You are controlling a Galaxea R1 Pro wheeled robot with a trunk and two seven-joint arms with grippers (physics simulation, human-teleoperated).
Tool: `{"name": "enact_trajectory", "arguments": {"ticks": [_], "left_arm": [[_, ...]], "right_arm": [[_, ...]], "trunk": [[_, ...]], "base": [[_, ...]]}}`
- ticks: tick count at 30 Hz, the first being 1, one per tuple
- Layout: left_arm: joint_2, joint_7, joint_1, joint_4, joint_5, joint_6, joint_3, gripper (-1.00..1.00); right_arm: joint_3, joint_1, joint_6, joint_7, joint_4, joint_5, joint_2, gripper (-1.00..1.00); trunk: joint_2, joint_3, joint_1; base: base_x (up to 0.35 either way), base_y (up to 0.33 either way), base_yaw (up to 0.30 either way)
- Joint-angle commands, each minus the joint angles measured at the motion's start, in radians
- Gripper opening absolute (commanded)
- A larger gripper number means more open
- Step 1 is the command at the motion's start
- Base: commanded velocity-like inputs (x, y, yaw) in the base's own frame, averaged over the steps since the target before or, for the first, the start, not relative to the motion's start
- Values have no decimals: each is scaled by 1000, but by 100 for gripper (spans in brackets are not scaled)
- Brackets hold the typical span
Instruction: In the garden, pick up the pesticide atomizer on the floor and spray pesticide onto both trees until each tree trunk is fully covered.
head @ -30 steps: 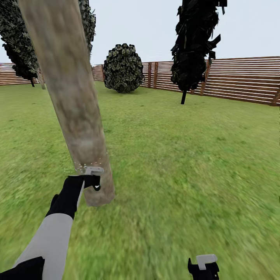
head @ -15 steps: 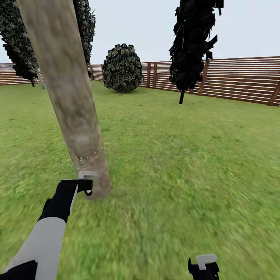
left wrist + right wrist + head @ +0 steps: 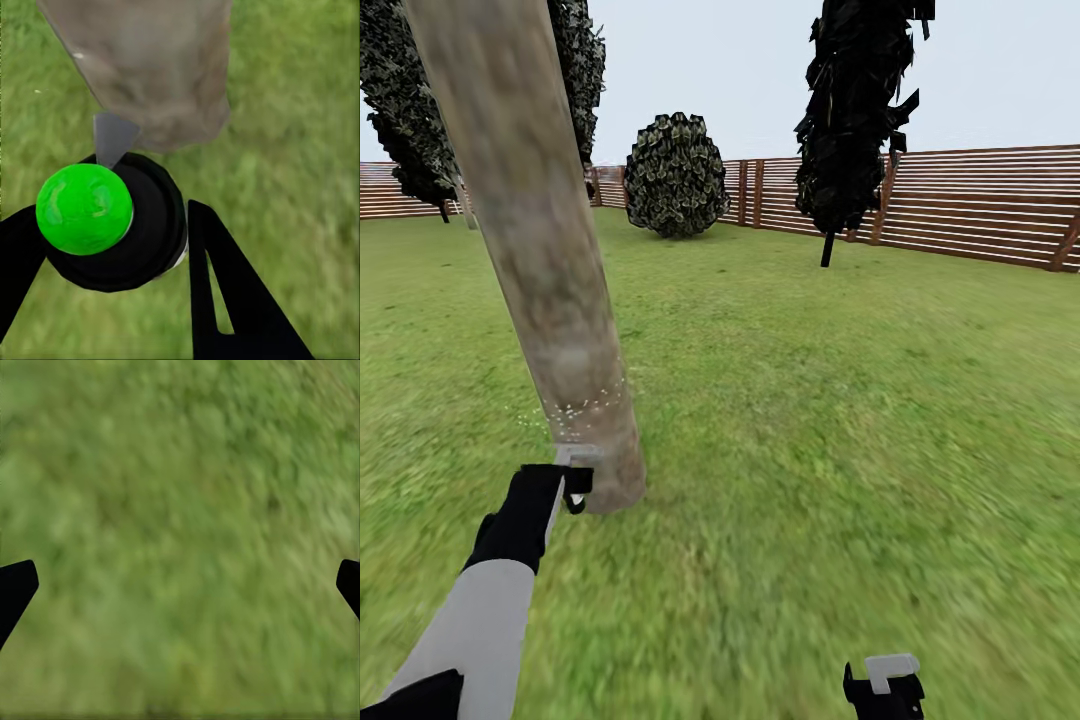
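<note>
Head view: left tool [image 3: 574,480] grips the atomizer [image 3: 112,221] just beside the speckled tree trunk [image 3: 550,270]; right tool [image 3: 180,577] hangs open above the lawn [image 3: 840,400].

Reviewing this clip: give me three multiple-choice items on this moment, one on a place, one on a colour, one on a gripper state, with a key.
1. Where is the left gripper?
A. beside the base of the tree trunk
B. at the fence
C. under the round bush

2. What colour is the ball top of the atomizer?
A. red
B. bright green
C. white

3. How is the right gripper?
A. shut on the atomizer
B. shut on a twig
C. open over the lawn

Key: 1 A, it sits next to the trunk's foot in the head view; 2 B, the left wrist view shows green; 3 C, its fingertips stand wide apart over grass.
</note>
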Motion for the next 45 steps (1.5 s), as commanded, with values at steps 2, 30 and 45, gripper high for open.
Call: {"name": "enact_trajectory", "arguments": {"ticks": [2, 30, 45], "left_arm": [[3, -10, 0, 6, -12, 3, 10, -100], [59, 86, 73, 84, -5, -61, 50, -100], [45, 89, 78, 101, -6, -65, 110, -100]], "right_arm": [[-8, -1, -4, -3, 1, 10, 1, 100], [-8, -1, -3, -3, 1, 10, -1, 100], [-8, -1, -3, -3, 3, 11, 1, 100]], "trunk": [[0, -1, 0], [0, -1, 0], [0, -1, 0]], "base": [[0, 0, 0], [3, -97, 0], [169, -211, 166]]}}
